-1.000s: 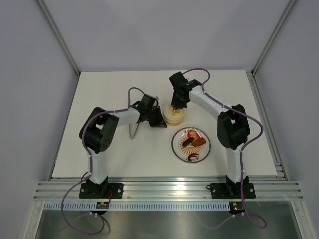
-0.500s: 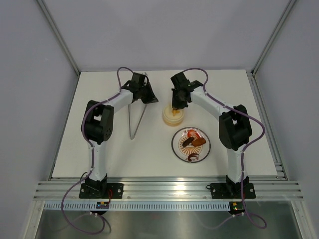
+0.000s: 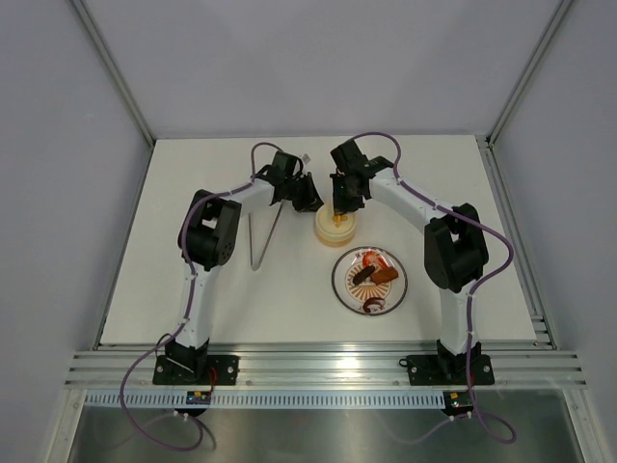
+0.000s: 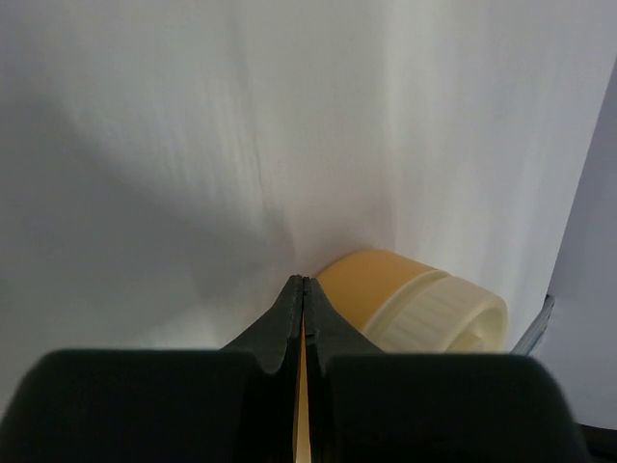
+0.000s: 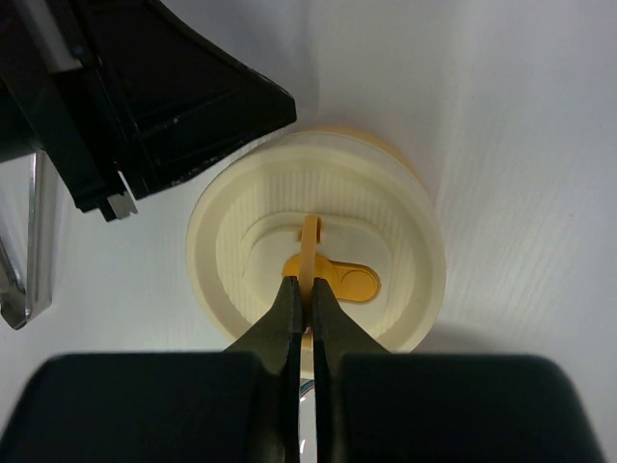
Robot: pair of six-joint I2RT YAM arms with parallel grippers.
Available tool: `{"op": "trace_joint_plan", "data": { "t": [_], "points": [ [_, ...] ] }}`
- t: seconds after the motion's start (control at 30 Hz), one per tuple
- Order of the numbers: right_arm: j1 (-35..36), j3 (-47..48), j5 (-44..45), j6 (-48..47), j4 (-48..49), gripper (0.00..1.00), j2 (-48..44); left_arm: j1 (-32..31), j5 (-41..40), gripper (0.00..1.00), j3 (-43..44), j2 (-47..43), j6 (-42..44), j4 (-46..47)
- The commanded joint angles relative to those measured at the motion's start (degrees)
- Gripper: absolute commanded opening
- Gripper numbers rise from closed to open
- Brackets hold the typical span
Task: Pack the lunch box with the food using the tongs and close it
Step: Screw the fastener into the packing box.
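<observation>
Both outstretched to the lunch box (image 3: 335, 228), right gripper (image 5: 303, 285) pinches its lid (image 5: 390, 227), left gripper (image 4: 304, 283) closed empty.

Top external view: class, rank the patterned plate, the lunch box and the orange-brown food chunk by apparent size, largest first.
1. patterned plate
2. lunch box, clearly smaller
3. orange-brown chunk, smallest by far

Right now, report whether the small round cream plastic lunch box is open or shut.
Shut: ribbed cream lid sits flat on it; right gripper pinches the orange tab.
</observation>
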Motion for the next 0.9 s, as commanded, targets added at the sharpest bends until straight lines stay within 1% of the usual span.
{"op": "trace_joint_plan", "data": {
  "t": [0.0, 0.07, 0.1, 0.2, 0.37, 0.6, 0.73, 0.87],
  "points": [
    [-0.1, -1.6, 2.1, -0.2, -6.4, 0.00, 0.8, -1.2, 5.3, 0.00, -5.0, -3.1, -2.0, 7.2],
    [-0.1, -1.8, 2.4, 0.5, -6.0, 0.00, 0.7, -1.7, 6.2, 0.00, -8.7, -5.6, -4.6, 12.4],
    [-0.1, -1.8, 3.2, 1.4, -5.8, 0.00, 0.6, -1.9, 6.4, 0.00, -11.8, -6.3, -5.3, 13.5],
    [-0.1, -1.8, 4.2, 3.1, -4.9, 0.00, 0.5, -3.3, 6.4, 0.00, -15.4, -8.8, -6.5, 16.8],
    [-0.3, -2.7, 4.3, 4.5, -2.8, 0.00, 0.3, -4.0, 4.2, 0.00, -24.8, -14.0, -8.3, 21.6],
    [-0.5, -1.8, 3.2, 4.7, 0.2, 0.00, 2.5, -4.2, 1.0, 0.00, -32.9, -21.2, -8.4, 22.8],
    [-0.5, -0.3, 5.1, 5.4, -0.2, 0.00, 3.6, -4.1, -3.3, 0.00, -35.8, -25.4, -7.8, 20.1],
    [-0.7, -1.5, 7.5, 9.7, 0.7, 0.00, 3.4, -3.9, -7.9, 0.00, -36.9, -29.4, -7.4, 16.3]
  ]
}}
